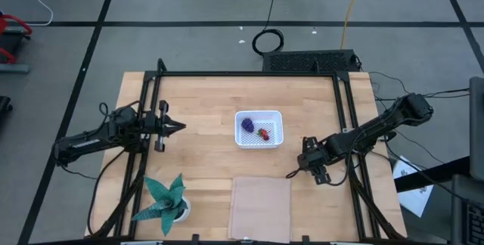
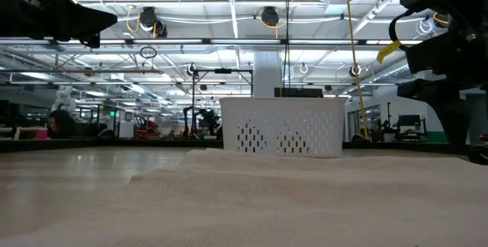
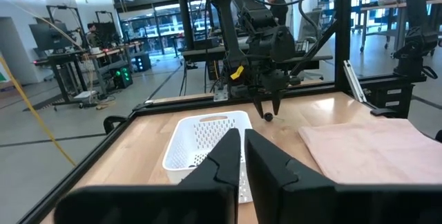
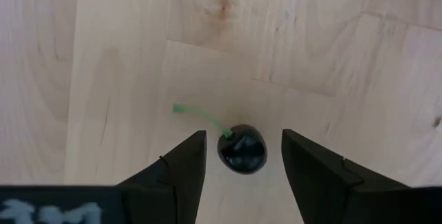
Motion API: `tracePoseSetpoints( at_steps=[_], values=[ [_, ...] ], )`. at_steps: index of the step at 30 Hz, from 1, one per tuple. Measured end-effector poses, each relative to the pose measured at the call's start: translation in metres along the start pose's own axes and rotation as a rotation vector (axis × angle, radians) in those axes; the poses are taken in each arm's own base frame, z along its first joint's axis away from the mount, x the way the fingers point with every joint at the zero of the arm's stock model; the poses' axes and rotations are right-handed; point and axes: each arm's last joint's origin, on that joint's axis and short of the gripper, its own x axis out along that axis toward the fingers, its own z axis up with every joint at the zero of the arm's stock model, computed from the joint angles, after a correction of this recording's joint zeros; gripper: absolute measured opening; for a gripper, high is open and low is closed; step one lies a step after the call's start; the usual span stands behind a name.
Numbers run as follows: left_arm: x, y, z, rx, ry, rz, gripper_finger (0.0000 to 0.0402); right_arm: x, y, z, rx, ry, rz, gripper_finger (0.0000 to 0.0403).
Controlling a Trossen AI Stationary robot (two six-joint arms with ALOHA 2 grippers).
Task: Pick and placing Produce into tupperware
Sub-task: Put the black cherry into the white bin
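Dark and round, a stemmed ball (image 4: 242, 149) lies on the wooden counter (image 1: 204, 101) near its right edge, bracketed by the right gripper (image 4: 242, 156), fingers apart. The white tupperware (image 1: 259, 129) sits mid-counter. The ball could be nudged away if the fingers close off-centre. The left gripper (image 1: 175, 126) is held pinched together, empty, near the left edge.

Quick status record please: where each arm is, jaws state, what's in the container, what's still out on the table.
left gripper: waiting at table's left side, jaws shut, empty
right gripper: pointing down right of the container, jaws open either side of a dark ball
dark ball: green stem, on the wood, not gripped
white container: table centre, holds purple lump and red piece
other items: pinkish mat, teal plant, near edge
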Motion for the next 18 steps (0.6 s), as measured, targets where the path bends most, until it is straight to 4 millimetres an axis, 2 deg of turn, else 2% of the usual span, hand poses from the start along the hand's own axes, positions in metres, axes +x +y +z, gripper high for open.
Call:
tracePoseSetpoints(
  at_steps=[6,10,18],
  values=[
    [0.0,0.0,0.0,0.002,0.0,0.0,0.0008,0.013,-0.001,-0.009,0.019,-0.008,0.024,0.0181],
    [0.0,0.0,0.0,0.006,0.0,0.0,0.0002,0.015,-0.001,-0.01,0.032,-0.017,0.025,0.0181],
    [0.0,0.0,0.0,0.007,0.0,0.0,0.0025,0.015,-0.001,-0.01,0.029,-0.017,0.025,0.0177]
  ],
)
